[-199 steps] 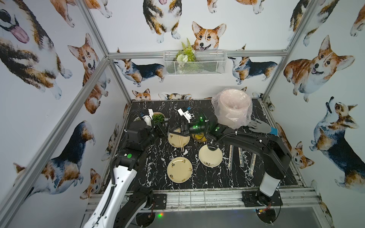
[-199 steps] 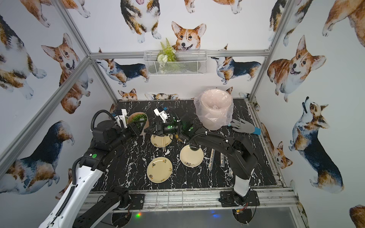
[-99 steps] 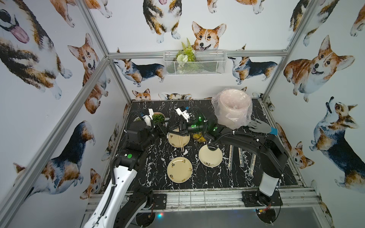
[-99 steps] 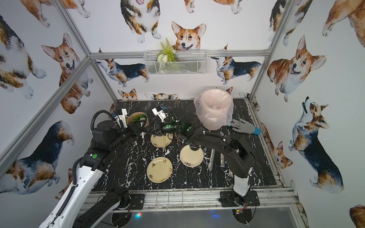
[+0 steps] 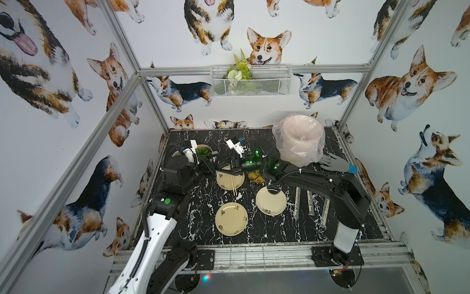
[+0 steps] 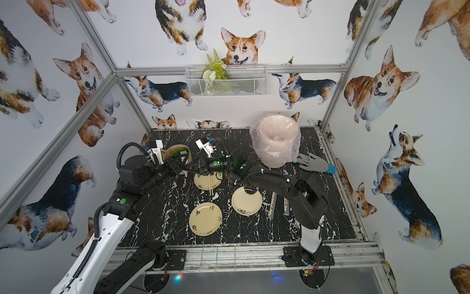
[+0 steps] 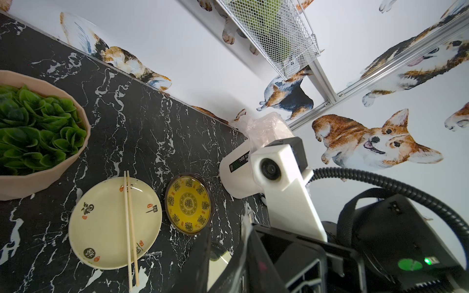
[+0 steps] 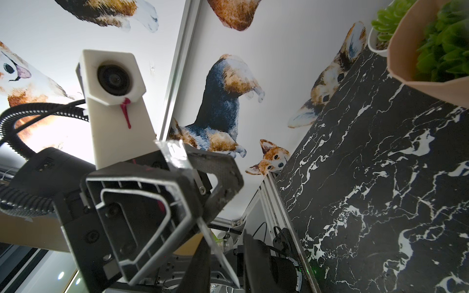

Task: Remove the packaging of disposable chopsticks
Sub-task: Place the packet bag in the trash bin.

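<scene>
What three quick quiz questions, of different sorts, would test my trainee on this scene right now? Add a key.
1. Count: how many wrapped chopstick pairs lie on the marble table?
2. True or false: the bare chopsticks rest across a cream plate.
3. Pick one: the left gripper pinches A) a clear sleeve, B) a grey glove, C) a yellow dish.
Key: 1 three; 2 true; 3 A.

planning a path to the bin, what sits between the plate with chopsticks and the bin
A yellow patterned dish lies there, clearest in the left wrist view.
</scene>
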